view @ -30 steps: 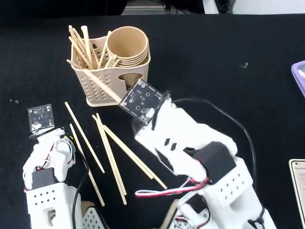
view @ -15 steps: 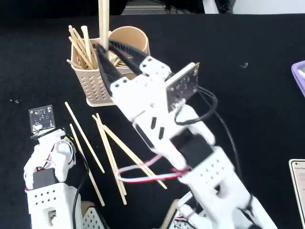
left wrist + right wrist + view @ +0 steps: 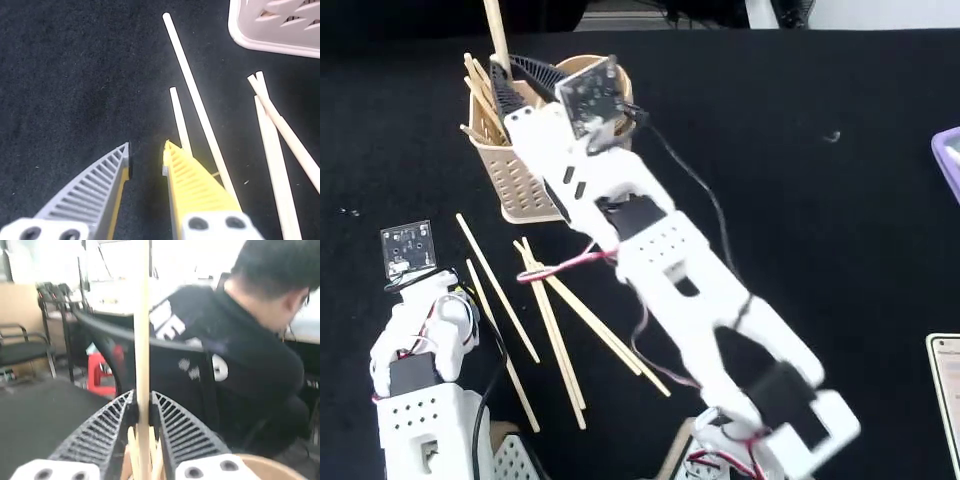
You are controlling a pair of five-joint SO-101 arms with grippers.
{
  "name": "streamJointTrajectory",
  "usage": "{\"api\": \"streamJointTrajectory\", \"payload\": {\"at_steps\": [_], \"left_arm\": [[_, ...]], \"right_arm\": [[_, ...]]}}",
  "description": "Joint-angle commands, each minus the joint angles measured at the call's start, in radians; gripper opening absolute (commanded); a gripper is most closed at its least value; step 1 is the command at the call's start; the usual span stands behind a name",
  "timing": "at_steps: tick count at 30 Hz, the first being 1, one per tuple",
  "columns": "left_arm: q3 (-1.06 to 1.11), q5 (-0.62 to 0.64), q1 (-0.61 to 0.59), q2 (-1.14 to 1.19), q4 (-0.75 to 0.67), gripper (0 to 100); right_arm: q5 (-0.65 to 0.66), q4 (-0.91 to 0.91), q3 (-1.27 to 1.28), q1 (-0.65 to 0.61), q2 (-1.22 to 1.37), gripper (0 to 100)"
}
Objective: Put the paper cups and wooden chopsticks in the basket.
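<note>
**Chopstick held upright over the basket**

The right jaws are clamped on one wooden chopstick [image 3: 496, 30], which stands upright above the basket [image 3: 520, 185]. The basket stands on the black desk [image 3: 800, 180]. The left jaws are apart, low over the desk, just beside loose chopsticks [image 3: 555, 330] that lie near the basket.

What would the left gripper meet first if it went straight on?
The left gripper would probably meet the loose chopstick at its yellow finger first; depth is unclear.
</note>
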Motion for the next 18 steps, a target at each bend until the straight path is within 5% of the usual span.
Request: {"api": "streamJointTrajectory", "payload": {"at_steps": [1,5,10,18], "left_arm": [[-0.008,-0.005,0.005,-0.011,-0.02,12],[-0.008,-0.005,0.005,-0.011,-0.02,12],[-0.007,-0.005,0.005,-0.011,-0.02,12],[-0.007,-0.005,0.005,-0.011,-0.02,12]], "right_arm": [[-0.006,-0.025,-0.082,0.032,0.088,1.1],[-0.006,0.097,-0.094,0.023,0.108,2.5],[-0.006,0.345,-0.228,0.006,0.105,18.1],[-0.006,0.756,-0.47,0.003,-0.071,12.9]]}}
